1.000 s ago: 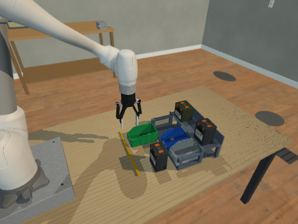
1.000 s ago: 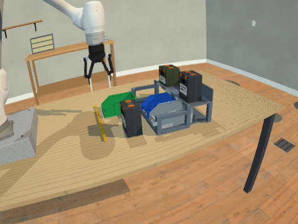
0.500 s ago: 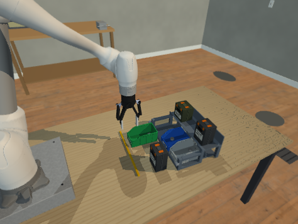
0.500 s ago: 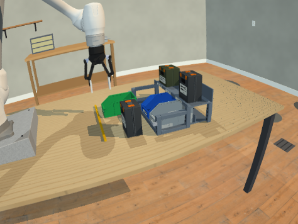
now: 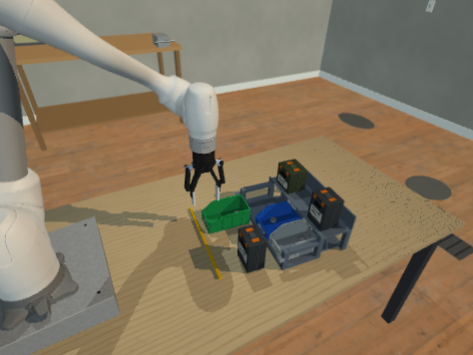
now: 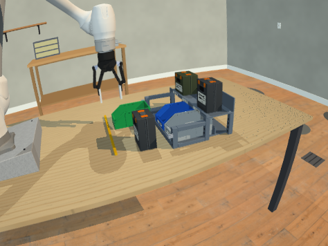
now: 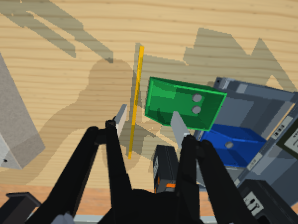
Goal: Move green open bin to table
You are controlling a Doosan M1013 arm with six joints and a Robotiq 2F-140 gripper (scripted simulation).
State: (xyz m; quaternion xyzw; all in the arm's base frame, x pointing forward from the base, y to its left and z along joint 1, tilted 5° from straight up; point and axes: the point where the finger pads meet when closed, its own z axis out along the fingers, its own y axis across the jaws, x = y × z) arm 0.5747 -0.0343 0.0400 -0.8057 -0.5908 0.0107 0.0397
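Clock basis: top view, 12 at its upper edge.
Table top (image 5: pixel 165 319) (image 6: pixel 104 186) (image 7: pixel 75 90): bore the shelf and the green bin.
Robot arm (image 5: pixel 202 110) (image 6: pixel 104 24): reached in from 10 o'clock, wrist pointing down.
Two-tier shelf (image 5: pixel 349 217) (image 6: pixel 226 101) (image 7: pixel 255 92): stood level.
Gripper (image 5: pixel 206 199) (image 6: pixel 111 99) (image 7: pixel 149 114): fingers spread partway, nothing between them, raised at 10 to 11 o'clock of the green bin.
Green open bin (image 5: pixel 226 219) (image 6: pixel 124 115) (image 7: pixel 170 95): upright on the table top, at the shelf's 9 o'clock; contact with the shelf could not be told.
Blue open bin (image 5: pixel 264 214) (image 6: pixel 173 112) (image 7: pixel 245 150): on the lower tier, front toward 9 o'clock.
Grey open bin (image 5: pixel 294 236) (image 6: pixel 185 119): beside the blue one, at its 4 o'clock.
Upper black battery case (image 5: pixel 325 209) (image 6: pixel 209 95) (image 7: pixel 255 205): upper tier.
Lower black battery case (image 5: pixel 251 249) (image 6: pixel 144 131) (image 7: pixel 165 167): upright on the table top, green bin's 5 o'clock.
Olive battery case (image 5: pixel 291 176) (image 6: pixel 186 83) (image 7: pixel 292 137): upper tier, far end.
Yellow strip (image 5: pixel 206 244) (image 6: pixel 111 136) (image 7: pixel 136 102): green bin's 7 o'clock.
Round grey parts (image 7: pixel 197 97): two, inside the green bin.

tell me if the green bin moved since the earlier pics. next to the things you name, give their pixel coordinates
No. The green bin (image 5: pixel 227 214) (image 6: pixel 125 115) (image 7: pixel 172 102) sits in the same spot beside the yellow strip (image 5: pixel 206 244) (image 6: pixel 111 135) (image 7: pixel 136 97) in both the top and exterior views.
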